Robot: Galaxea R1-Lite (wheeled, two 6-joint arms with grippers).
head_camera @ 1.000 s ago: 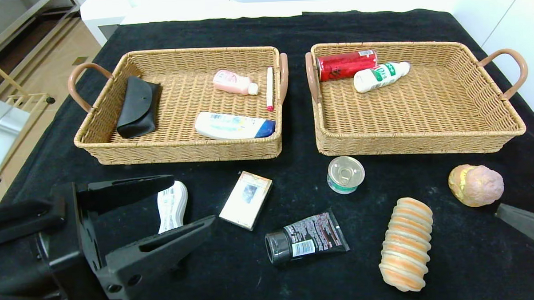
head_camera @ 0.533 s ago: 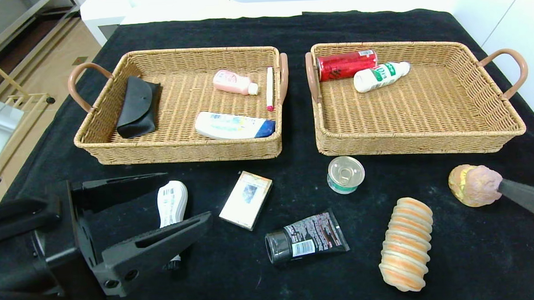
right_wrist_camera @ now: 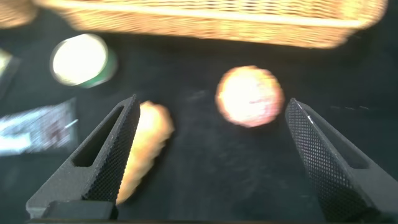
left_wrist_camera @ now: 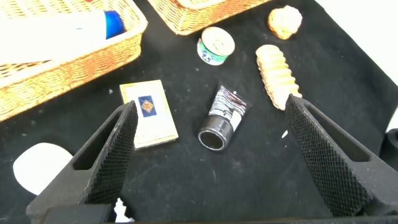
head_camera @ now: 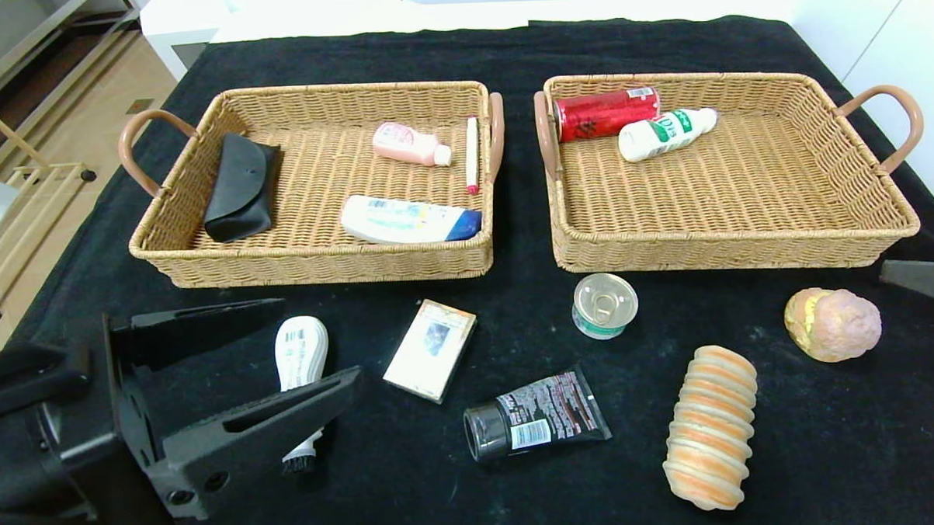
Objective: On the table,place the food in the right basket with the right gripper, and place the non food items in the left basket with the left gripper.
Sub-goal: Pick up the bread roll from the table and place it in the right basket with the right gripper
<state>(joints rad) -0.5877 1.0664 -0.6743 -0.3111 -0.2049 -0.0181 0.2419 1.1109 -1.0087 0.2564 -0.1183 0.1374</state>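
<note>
Food and non-food items scattered on black table (head_camera: 831, 452), seen from the head view: round bun (head_camera: 833, 323), ridged bread roll (head_camera: 710, 426) and small tin can (head_camera: 604, 305) lying before right basket (head_camera: 735, 255), which holds red can (head_camera: 604, 113) and white bottle (head_camera: 666, 133). Left basket (head_camera: 312, 266) holding black case (head_camera: 239, 186), pink bottle (head_camera: 411, 144), pen (head_camera: 472, 154) and white-blue tube (head_camera: 409, 219). Card box (head_camera: 430, 348), black tube (head_camera: 534, 415) and white brush (head_camera: 300, 360) on the cloth in front. Left gripper (head_camera: 314, 345) high at near left, jaws wide apart above the brush, gripping nothing. Right gripper: only one finger (head_camera: 922, 280) showing at right edge, above the bun. From the left wrist view: left gripper (left_wrist_camera: 208, 121) spread wide, card box (left_wrist_camera: 148, 113), black tube (left_wrist_camera: 222, 116), tin can (left_wrist_camera: 216, 45), bread roll (left_wrist_camera: 278, 70) and bun (left_wrist_camera: 285, 20) beyond. From the right wrist view: right gripper (right_wrist_camera: 211, 118) jaws wide apart, empty, bun (right_wrist_camera: 250, 96) between them on the cloth, bread roll (right_wrist_camera: 146, 146) and tin can (right_wrist_camera: 79, 59) off to the side.
</note>
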